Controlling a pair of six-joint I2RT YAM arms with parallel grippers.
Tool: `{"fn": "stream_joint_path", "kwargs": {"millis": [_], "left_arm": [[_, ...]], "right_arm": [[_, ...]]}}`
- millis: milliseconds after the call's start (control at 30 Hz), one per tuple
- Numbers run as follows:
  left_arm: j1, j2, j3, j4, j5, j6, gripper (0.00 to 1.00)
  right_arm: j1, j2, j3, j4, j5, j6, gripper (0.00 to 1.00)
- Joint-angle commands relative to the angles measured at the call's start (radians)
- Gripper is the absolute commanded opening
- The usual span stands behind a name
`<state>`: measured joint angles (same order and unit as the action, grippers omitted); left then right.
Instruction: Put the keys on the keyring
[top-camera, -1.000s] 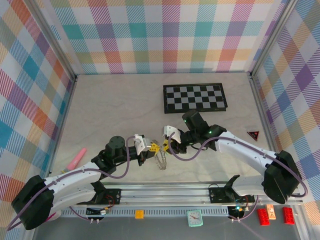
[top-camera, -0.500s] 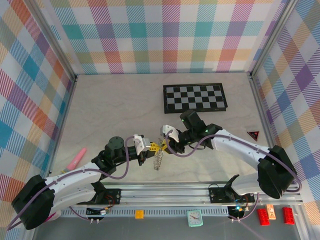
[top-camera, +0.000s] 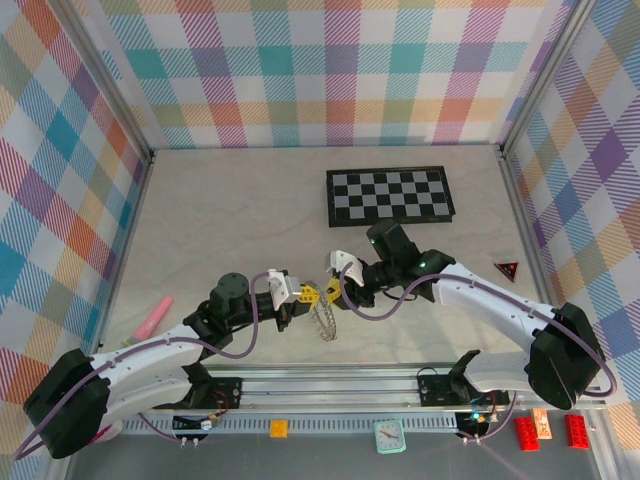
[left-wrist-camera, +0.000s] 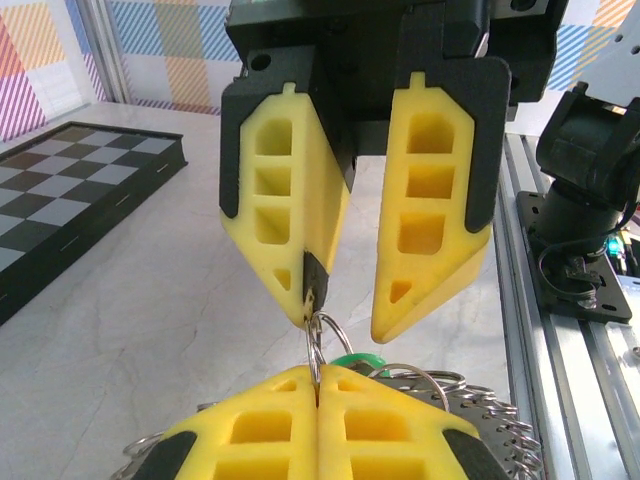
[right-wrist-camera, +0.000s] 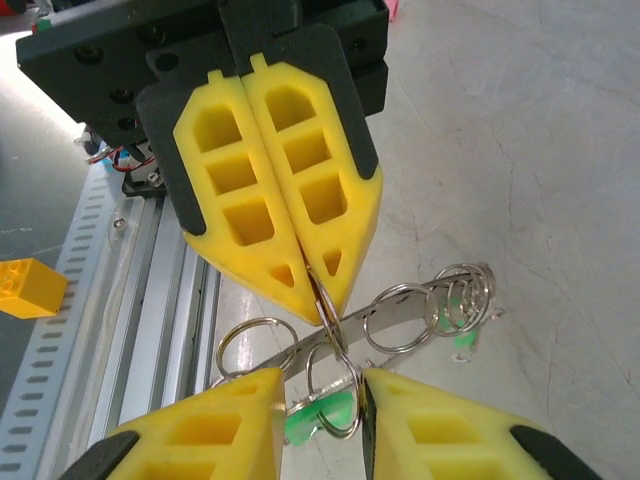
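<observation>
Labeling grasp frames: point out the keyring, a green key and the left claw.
keyring (right-wrist-camera: 400, 317), right wrist view, on its flat metal band.
green key (right-wrist-camera: 305, 422), right wrist view, on its green plastic head.
left claw (left-wrist-camera: 318, 395), left wrist view, on the seam between its shut fingertips.

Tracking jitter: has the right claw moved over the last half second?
Yes: the right claw shifted slightly right, away from the left edge of the checkerboard.

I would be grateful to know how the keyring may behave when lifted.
Probably floppy: the keyring hangs in a loose strand from the left hand. Likely to swing and twist, since only one thin loop is pinched. Being smooth metal, it might slip between the pads.
</observation>
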<state>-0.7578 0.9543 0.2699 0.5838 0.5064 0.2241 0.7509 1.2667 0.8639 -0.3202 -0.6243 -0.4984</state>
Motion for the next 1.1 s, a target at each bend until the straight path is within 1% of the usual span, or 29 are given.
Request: {"fn": "stream_joint_path", "kwargs": {"millis": [0,67,200,300,533,667,733,867,967,1033,1067], "left_arm": [[-0.002,-0.001,0.003,0.083,0.027,0.000,0.00],[-0.002,0.000,0.003,0.082,0.025,0.000,0.00],[-0.002,-0.004,0.003,0.081,0.026,0.001,0.00],[-0.001,0.001,0.007,0.082,0.036,0.000,0.00],[-0.002,0.009,0.015,0.086,0.049,-0.001,0.00],[-0.001,0.009,0.015,0.092,0.049,0.000,0.00],[-0.002,0.011,0.015,0.097,0.050,-0.003,0.00],[-0.001,0.017,0.015,0.103,0.047,-0.008,0.00],[-0.001,0.018,0.014,0.103,0.025,-0.015,0.00],[-0.001,0.010,0.016,0.084,-0.001,-0.017,0.13],[-0.001,0.002,0.021,0.065,-0.014,-0.012,0.24]], "right_arm": [[-0.007,-0.003,0.005,0.055,-0.030,0.020,0.27],[-0.006,0.004,0.009,0.042,-0.041,0.015,0.27],[-0.011,0.000,-0.003,0.035,0.006,0.005,0.28],[-0.012,0.005,-0.002,0.054,-0.018,0.018,0.28],[-0.012,0.035,0.006,0.081,-0.024,0.032,0.28],[-0.012,0.056,0.018,0.078,-0.063,0.037,0.27],[-0.012,0.064,0.019,0.078,-0.082,0.039,0.25],[-0.011,0.072,0.021,0.100,-0.112,0.042,0.15],[-0.012,0.070,0.026,0.092,-0.129,0.033,0.00],[-0.012,0.061,0.030,0.070,-0.110,0.019,0.00],[-0.012,0.055,0.037,0.046,-0.094,0.004,0.00]]}}
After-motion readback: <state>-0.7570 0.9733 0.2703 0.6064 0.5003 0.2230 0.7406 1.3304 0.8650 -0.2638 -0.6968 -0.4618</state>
